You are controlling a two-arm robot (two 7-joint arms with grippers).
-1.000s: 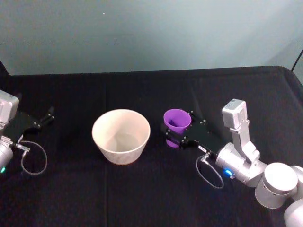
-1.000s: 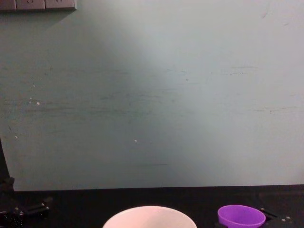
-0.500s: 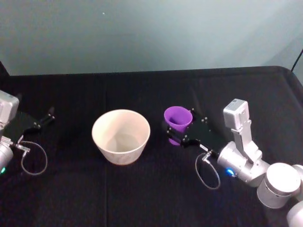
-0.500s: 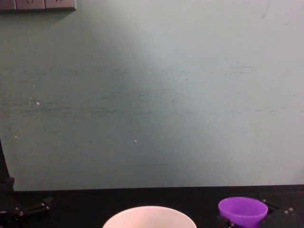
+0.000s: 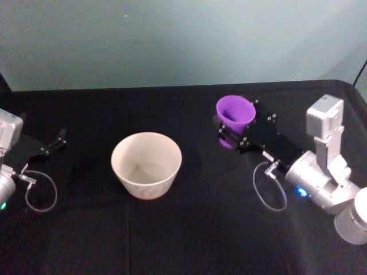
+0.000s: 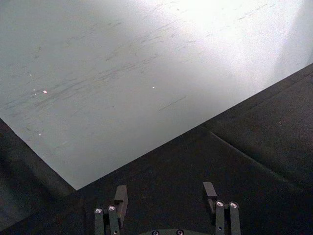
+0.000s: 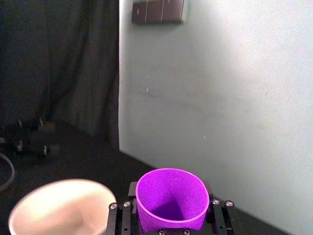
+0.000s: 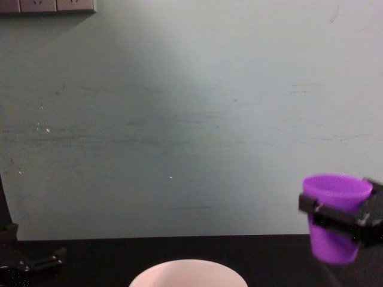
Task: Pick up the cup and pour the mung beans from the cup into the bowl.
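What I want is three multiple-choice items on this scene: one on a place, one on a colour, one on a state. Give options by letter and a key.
1. Where is the cup relative to the bowl?
A. Inside it.
B. Held up, to its right.
C. Standing to its left.

2. What colour is the cup?
A. White.
B. Green.
C. Purple.

3. How is the right gripper?
A. Shut on the cup.
B. Open above the bowl.
C. Shut on the bowl.

Key: 1 B, the chest view shows it well above the bowl's rim. 2 C, its wall is bright purple. 3 A, it clamps the cup on both sides. The left gripper sits open, parked at the far left.
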